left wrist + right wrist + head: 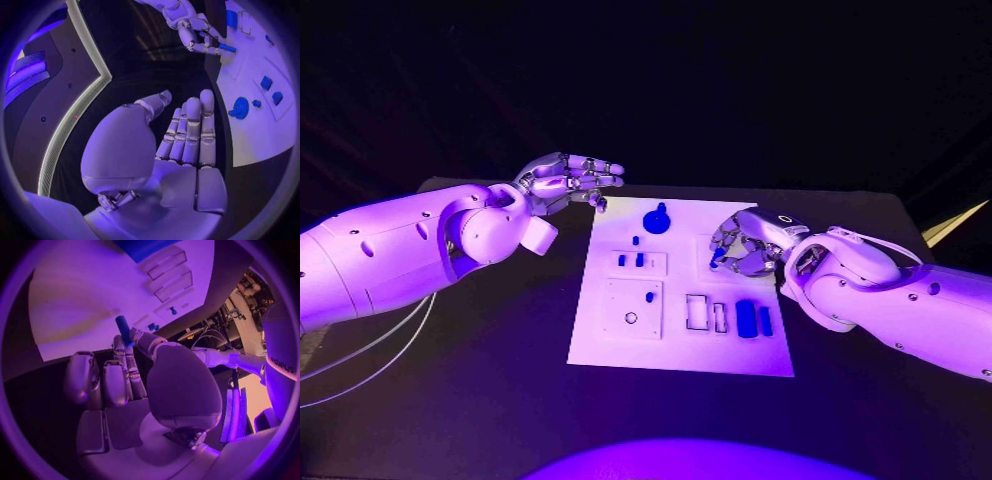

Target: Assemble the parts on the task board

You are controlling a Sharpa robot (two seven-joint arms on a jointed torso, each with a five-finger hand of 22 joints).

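The right hand (744, 248) pinches a small blue peg (718, 257) by its upper end, probably light, rigid and slippery, while the left hand (570, 180) hovers empty, fingers loosely apart.

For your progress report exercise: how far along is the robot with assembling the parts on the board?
Early to midway, as far as can be judged. Looks done: a round blue knob and two small blue blocks sit on the white board. In hand: the right hand pinches a blue peg above the board. Left: that peg needs seating, the blue bars lie beside open slots, and the left hand holds nothing.
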